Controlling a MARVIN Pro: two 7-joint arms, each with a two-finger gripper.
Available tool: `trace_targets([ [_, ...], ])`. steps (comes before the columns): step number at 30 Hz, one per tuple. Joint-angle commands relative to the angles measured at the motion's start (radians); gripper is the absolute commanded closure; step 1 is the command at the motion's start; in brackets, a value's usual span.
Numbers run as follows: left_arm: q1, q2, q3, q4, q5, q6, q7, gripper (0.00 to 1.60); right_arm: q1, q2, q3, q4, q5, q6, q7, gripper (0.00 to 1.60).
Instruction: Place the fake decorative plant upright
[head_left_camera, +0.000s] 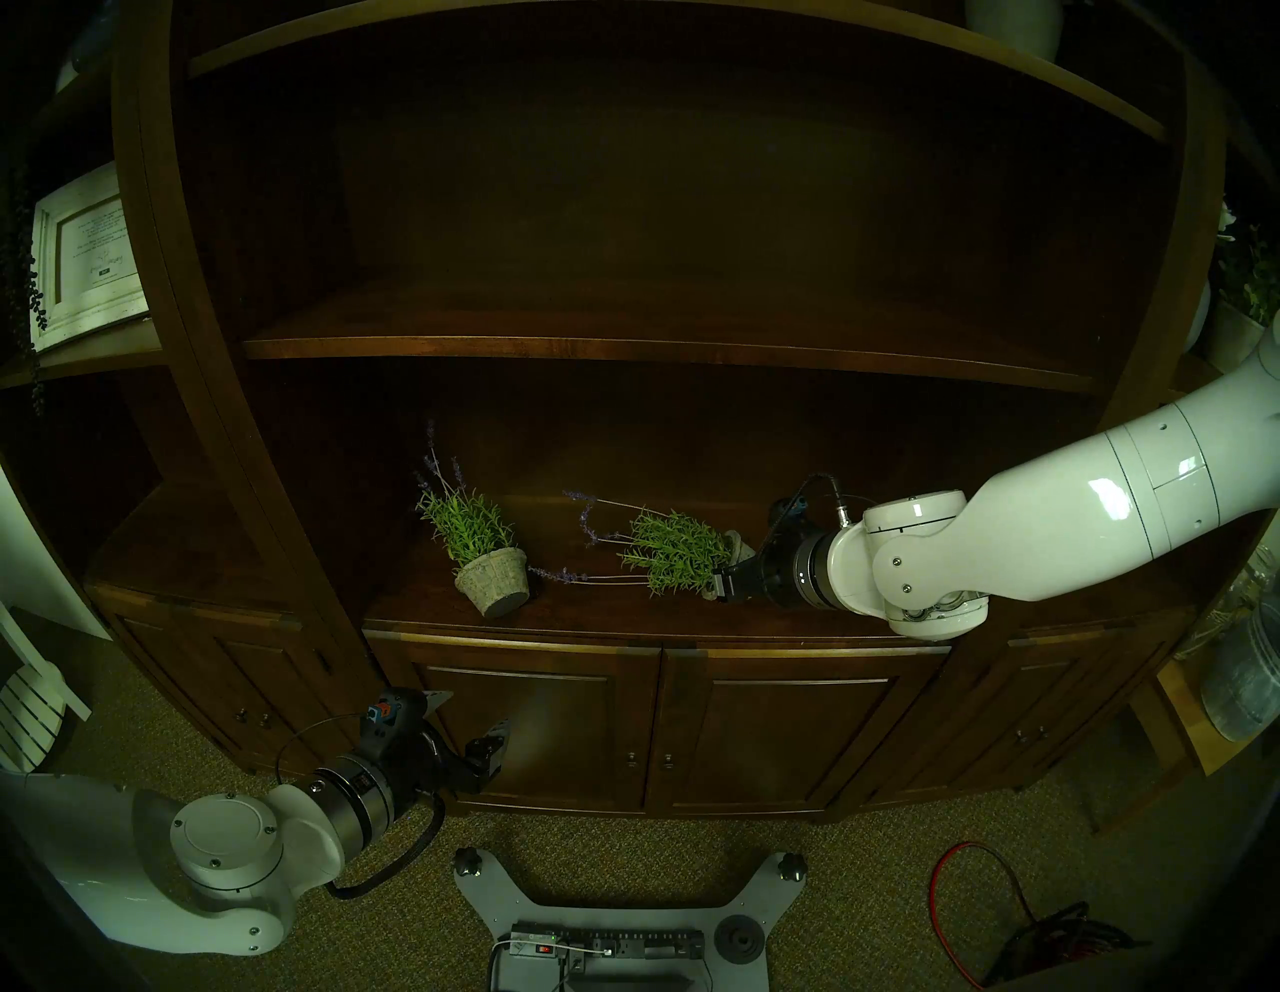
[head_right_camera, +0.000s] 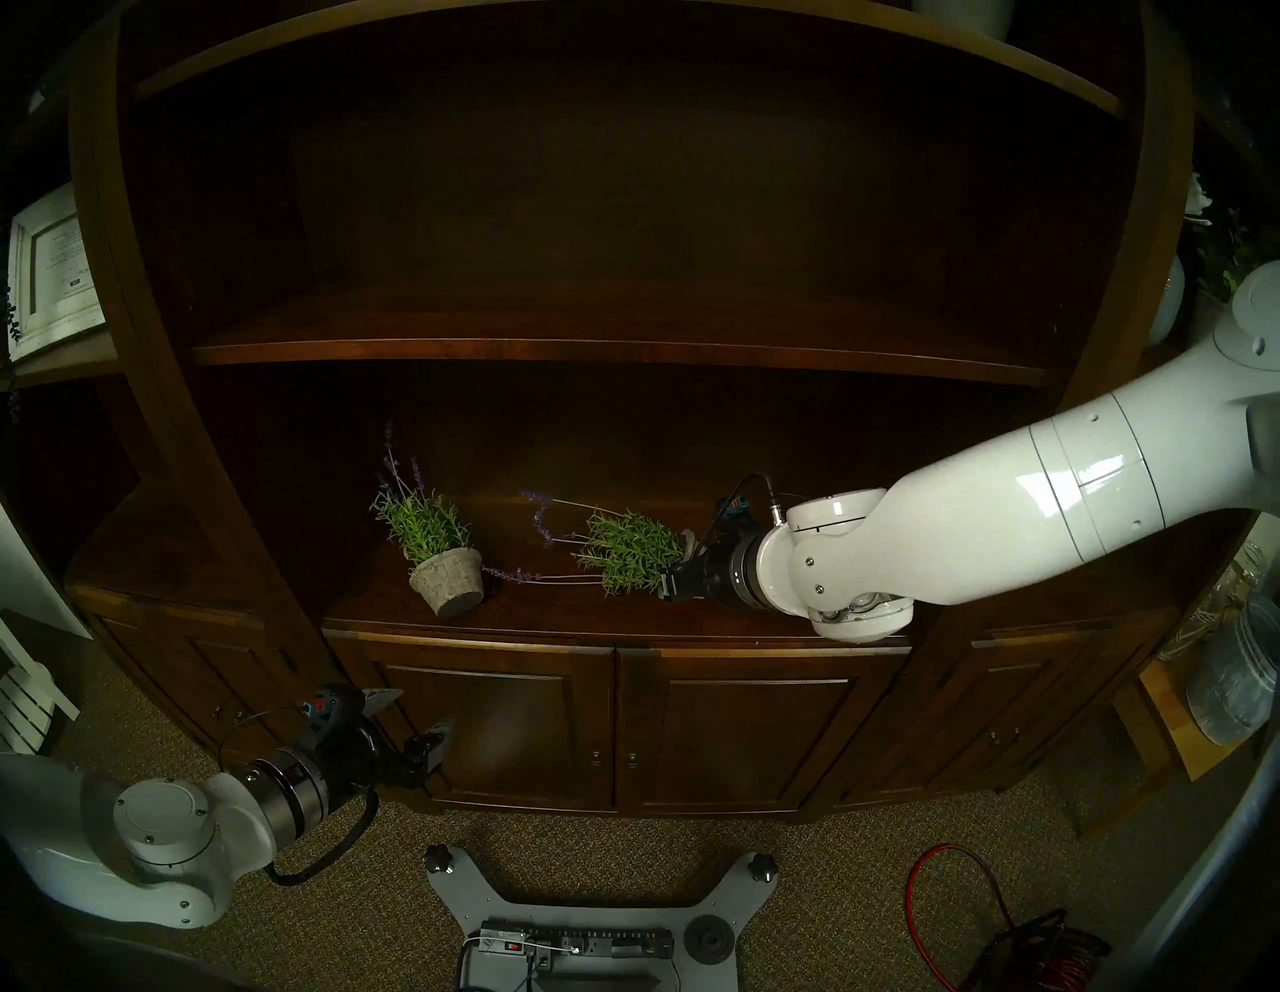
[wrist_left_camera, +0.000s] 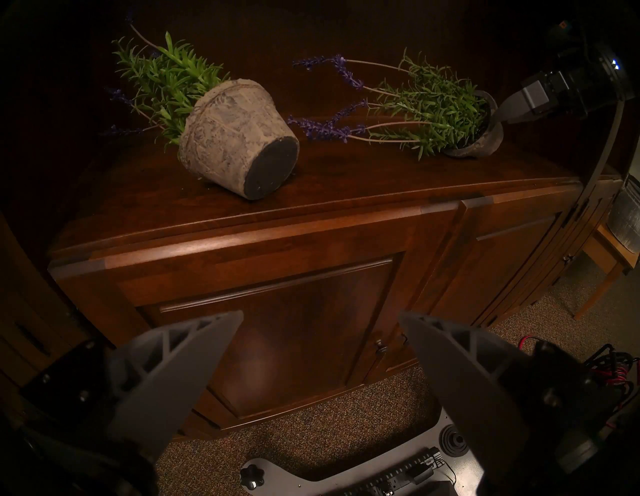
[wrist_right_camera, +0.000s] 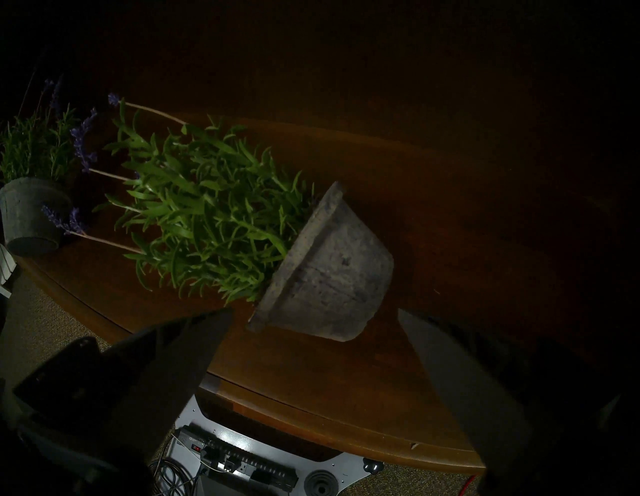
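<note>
Two fake lavender plants in grey stone-look pots lie on their sides on the dark wooden cabinet ledge (head_left_camera: 623, 620). The left plant (head_left_camera: 485, 554) (head_right_camera: 443, 561) (wrist_left_camera: 239, 138) is tipped with its pot's base toward me. The right plant (head_left_camera: 675, 554) (head_right_camera: 630, 554) (wrist_left_camera: 433, 107) (wrist_right_camera: 329, 270) lies with its stems pointing left. My right gripper (head_left_camera: 731, 564) (head_right_camera: 675, 578) (wrist_right_camera: 313, 311) is open at this pot, whose base sits just between the fingertips (wrist_right_camera: 415, 332) without visible contact. My left gripper (head_left_camera: 471, 720) (head_right_camera: 409, 713) (wrist_left_camera: 320, 314) hangs open and empty, low before the cabinet doors.
A shelf board (head_left_camera: 623, 346) runs above the ledge. Cabinet doors (head_left_camera: 554, 727) close the front below. My base plate with a power strip (head_left_camera: 602, 942) rests on the carpet, a red cable (head_left_camera: 970, 900) to its right. A framed picture (head_left_camera: 90, 256) stands far left, a glass jar (head_left_camera: 1240, 665) far right.
</note>
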Motion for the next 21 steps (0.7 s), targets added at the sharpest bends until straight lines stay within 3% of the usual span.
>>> trace_targets([
  [1,-0.009,-0.001,-0.011,-0.011,0.001,-0.008,0.002,0.00,0.018,-0.001,0.023,0.006,0.002,-0.023,-0.015,0.00],
  [21,-0.009,-0.001,-0.011,-0.011,0.001,-0.008,0.003,0.00,-0.051,-0.049,0.049,0.090,0.052,-0.018,0.026,0.00],
])
